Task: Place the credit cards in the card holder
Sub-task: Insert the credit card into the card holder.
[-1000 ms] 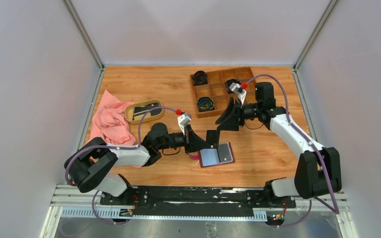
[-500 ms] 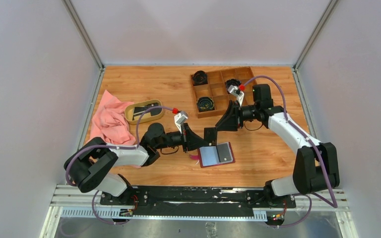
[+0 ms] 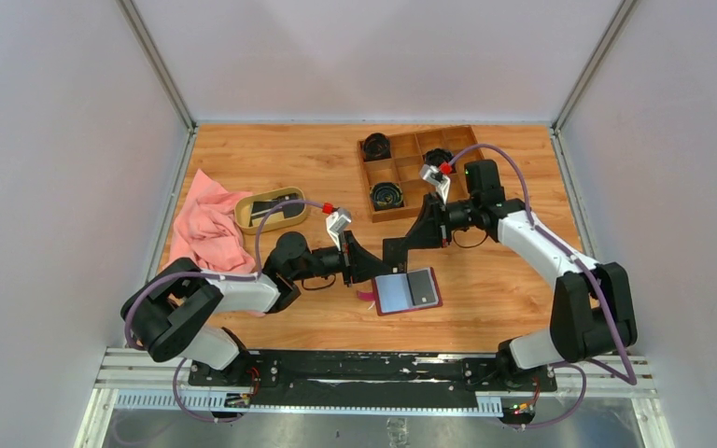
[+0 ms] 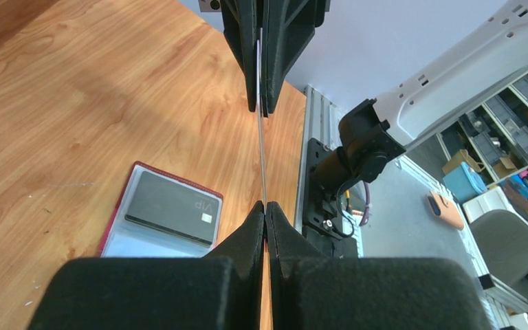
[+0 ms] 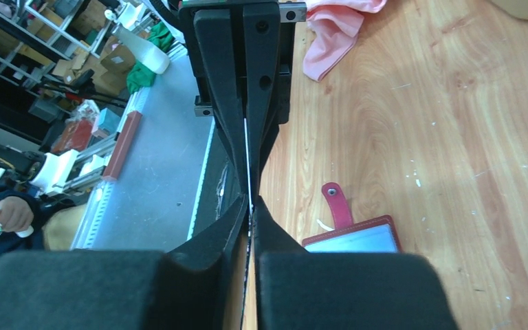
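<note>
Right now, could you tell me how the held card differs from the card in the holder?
The held card stands on edge in the air, pinched by the left tool and right tool; the other card lies flat in the card holder, untouched. Both look dark.

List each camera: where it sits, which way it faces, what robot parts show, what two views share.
Top external: above and behind the bases, looking down at the table; both arms show.
Left wrist: on the left arm, facing the right gripper; its own left gripper shows.
Right wrist: the reverse, facing left; own fingers show.
Shared: both wrist views show the card edge-on, pinched at both ends, and the open card holder on the table.
</note>
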`<state>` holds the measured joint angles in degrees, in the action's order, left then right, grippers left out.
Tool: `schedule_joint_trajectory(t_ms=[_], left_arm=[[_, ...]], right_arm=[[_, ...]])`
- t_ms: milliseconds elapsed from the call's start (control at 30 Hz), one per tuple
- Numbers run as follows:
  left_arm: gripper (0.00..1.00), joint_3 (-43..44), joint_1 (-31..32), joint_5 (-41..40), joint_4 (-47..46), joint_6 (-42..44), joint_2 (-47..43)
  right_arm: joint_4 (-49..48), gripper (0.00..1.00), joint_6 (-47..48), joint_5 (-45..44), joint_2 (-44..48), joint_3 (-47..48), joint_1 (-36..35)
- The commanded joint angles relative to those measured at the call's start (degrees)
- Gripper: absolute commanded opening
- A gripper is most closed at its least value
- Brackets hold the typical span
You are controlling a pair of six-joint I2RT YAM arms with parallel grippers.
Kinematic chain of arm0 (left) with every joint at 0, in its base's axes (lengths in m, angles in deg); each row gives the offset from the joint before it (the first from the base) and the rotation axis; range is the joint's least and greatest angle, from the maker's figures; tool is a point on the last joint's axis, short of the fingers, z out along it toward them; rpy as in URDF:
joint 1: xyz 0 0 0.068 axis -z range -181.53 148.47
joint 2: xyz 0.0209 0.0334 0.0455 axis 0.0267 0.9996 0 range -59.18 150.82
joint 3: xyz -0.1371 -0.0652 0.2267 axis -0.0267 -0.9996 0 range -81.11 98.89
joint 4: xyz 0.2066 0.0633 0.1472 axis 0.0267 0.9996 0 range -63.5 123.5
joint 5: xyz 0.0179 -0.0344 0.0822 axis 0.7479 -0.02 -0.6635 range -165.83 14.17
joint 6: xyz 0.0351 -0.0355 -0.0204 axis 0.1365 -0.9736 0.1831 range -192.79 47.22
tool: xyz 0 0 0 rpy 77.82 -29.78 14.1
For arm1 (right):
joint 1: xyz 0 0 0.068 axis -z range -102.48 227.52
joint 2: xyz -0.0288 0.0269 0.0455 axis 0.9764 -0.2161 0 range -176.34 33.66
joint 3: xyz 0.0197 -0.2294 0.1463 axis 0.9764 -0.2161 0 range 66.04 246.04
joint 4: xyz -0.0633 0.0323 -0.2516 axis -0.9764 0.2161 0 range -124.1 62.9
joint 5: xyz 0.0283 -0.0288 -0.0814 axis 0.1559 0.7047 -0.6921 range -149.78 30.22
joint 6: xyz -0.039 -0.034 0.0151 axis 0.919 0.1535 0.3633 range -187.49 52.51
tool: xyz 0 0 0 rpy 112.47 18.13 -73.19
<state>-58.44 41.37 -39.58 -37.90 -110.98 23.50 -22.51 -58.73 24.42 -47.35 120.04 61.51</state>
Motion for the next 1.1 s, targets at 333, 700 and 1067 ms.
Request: schedule_joint_trajectory(t_ms=[333,700,1067], left_arm=[[0.0,-1.14,-0.96,1.78,-1.1,0.28,-0.57],[0.11,-1.35,-1.28,1.28,0.11,0.15,-1.98],[0.88,-9.56,-4.31,-10.58,26.77,13.05,-35.81]], right_arm=[[0.65,0.2,-0.67,2.19,0.43,2.89,0.33],[0.68,0.0,0.08,1.68,-0.06,2.29,0.29],[0.47,0.0,0.55,-3.54,6.16,-7.47,1.51]])
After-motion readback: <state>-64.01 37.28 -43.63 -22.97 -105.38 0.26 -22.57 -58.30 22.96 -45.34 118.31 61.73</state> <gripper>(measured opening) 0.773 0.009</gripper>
